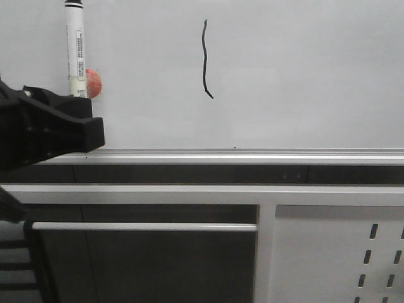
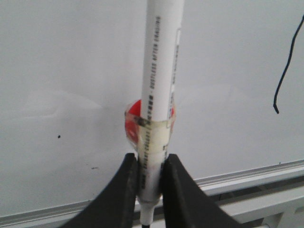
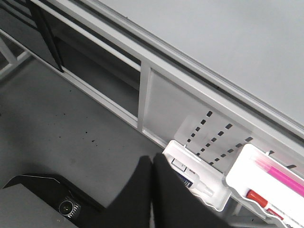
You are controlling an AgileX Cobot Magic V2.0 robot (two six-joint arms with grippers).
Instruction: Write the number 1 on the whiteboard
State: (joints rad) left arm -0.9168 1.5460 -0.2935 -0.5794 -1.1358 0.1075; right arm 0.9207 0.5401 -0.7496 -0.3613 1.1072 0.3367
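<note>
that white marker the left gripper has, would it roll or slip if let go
The marker is a smooth round tube, so laid flat it would probably roll. Its glossy barrel looks slippery. The left gripper pinches only its lower end, so it may pivot when pressed on the whiteboard. It seems stiff and light.

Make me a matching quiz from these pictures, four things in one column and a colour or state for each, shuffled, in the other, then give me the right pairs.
Things:
1. number 1
2. marker
3. right gripper
4. pink highlighter

Descriptions:
A. lying in a white tray
B. thin wavy black stroke on the whiteboard
C. shut, holding nothing
D. white barrel clamped in the left gripper

Pairs: 1-B, 2-D, 3-C, 4-A
</note>
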